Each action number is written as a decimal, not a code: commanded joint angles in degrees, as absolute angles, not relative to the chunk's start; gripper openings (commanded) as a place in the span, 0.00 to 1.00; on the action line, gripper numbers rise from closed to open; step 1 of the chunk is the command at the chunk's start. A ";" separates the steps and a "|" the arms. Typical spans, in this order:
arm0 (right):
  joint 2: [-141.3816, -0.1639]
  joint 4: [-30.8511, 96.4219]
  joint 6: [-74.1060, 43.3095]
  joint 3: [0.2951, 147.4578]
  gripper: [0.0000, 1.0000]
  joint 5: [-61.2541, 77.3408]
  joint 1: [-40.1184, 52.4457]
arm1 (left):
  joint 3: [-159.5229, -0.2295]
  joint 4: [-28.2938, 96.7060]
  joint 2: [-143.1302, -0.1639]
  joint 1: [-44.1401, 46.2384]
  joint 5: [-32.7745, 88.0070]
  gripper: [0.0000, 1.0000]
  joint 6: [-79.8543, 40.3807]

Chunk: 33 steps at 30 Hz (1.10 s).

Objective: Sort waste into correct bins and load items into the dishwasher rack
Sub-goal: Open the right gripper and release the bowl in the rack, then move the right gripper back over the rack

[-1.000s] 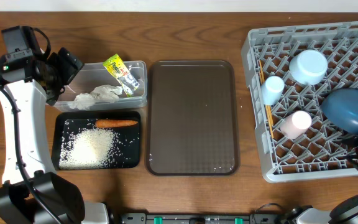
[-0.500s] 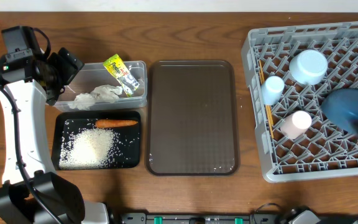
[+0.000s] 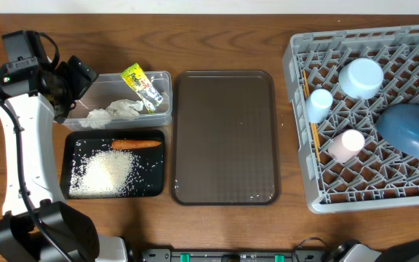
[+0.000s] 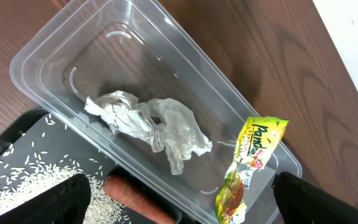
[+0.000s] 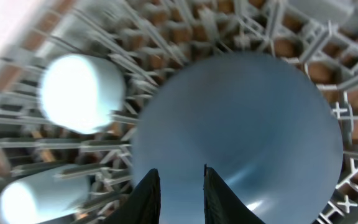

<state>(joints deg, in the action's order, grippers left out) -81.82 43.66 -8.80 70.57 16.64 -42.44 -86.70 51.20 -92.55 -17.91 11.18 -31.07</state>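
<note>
Dishwasher rack sits at the right end of the surface and is loaded. In it: blue plate tilted at the right side, pink cup, light blue cup, white bowl mouth down, chopsticks along the left edge.

Right gripper: I only see it in its own wrist view, which is blurred. Jaws show a narrow gap with nothing pinched. They hang right over the plate; I can't tell if they touch it.

Left gripper: jaws spread wide and holding nothing, hovering above the clear tub at the left of the surface.

The tub holds the crumpled paper and the snack wrapper. The wrapper print reads like "Panda" in green on yellow; the smaller text is unreadable from here.

Black tray sits just in front of the tub, with the carrot and rice inside. Brown tray lies between the bins and the rack.

No other writing legible.
</note>
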 commanded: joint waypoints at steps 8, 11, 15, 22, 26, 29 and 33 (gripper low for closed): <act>-89.19 53.84 -13.98 70.87 0.16 12.86 -42.02 | -86.56 51.40 -91.50 -18.09 10.41 0.96 -30.11; -87.68 56.21 -14.76 70.87 0.18 13.04 -41.91 | -86.56 51.40 -91.50 -18.09 10.41 0.96 -30.11; -84.97 56.25 -14.50 70.87 0.25 12.99 -41.36 | -86.56 51.40 -91.50 -18.09 10.41 0.96 -30.11; -78.43 57.06 0.56 70.89 0.33 32.16 -36.73 | -86.56 51.40 -91.50 -18.09 10.41 0.96 -30.11; -74.61 57.87 5.74 70.89 0.45 34.87 -29.67 | -86.56 51.40 -91.50 -18.09 10.44 0.96 -30.11; -73.71 57.49 7.49 70.89 0.51 34.22 -23.00 | -86.56 51.40 -91.50 -18.09 10.44 0.96 -30.11; -74.67 57.45 7.60 70.87 0.46 25.21 -11.49 | -86.56 51.40 -91.50 -18.09 10.44 0.96 -30.11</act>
